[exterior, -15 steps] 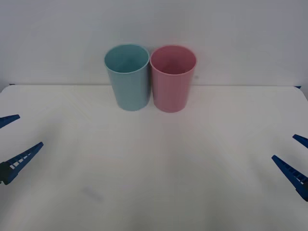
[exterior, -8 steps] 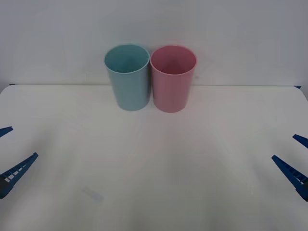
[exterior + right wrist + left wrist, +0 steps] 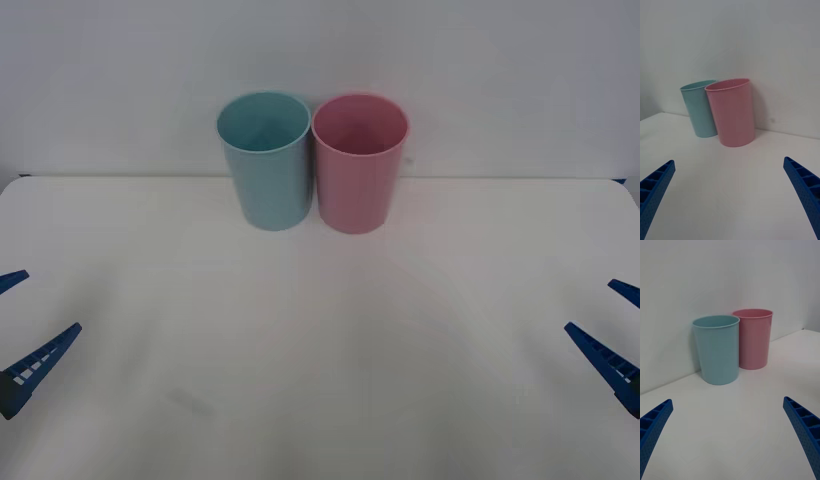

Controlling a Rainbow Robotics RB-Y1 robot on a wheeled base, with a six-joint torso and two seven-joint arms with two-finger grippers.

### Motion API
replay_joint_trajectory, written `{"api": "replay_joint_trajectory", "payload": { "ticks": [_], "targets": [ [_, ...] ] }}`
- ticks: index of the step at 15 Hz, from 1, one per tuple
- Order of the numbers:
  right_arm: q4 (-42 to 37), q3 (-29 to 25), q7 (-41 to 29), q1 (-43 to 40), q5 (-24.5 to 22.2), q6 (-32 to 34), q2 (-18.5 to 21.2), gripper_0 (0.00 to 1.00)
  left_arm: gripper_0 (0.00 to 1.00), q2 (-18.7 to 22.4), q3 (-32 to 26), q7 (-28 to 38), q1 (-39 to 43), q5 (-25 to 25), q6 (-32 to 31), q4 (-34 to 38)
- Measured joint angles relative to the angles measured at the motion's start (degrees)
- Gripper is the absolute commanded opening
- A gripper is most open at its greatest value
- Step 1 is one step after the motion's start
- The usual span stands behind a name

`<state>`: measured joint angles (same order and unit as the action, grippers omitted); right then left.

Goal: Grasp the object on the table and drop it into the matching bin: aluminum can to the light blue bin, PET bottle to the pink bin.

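Pre-grasp or done: left claw (image 3: 20, 325) lower left and right claw (image 3: 615, 335) lower right both spread wide, empty, over the desk (image 3: 320, 350); no bottle visible, light blue bin (image 3: 265, 160) touching pink bin (image 3: 360, 163) upper centre; next needs the bottle located.

You see two grippers, each with a pair of deep blue fingers that taper to sharp points. The left gripper (image 3: 18, 325) shows pale rectangular cut-outs along its nearer finger, with a dark block at that finger's base. Seen from the wrists, the right gripper (image 3: 730, 195) and the left have fingers (image 3: 804, 427) with ribbed, open cells on one face and a fine stippled texture on the other.
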<state>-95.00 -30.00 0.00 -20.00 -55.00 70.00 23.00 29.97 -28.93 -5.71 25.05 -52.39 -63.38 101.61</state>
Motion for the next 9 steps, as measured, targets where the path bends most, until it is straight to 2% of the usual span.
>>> {"api": "replay_joint_trajectory", "payload": {
  "ticks": [9],
  "targets": [
    [0.0,0.0,0.0,0.0,0.0,0.0,0.0,1.0,1.0,0.0,0.0,0.0,0.0,0.0,0.0,0.0]
  ]
}}
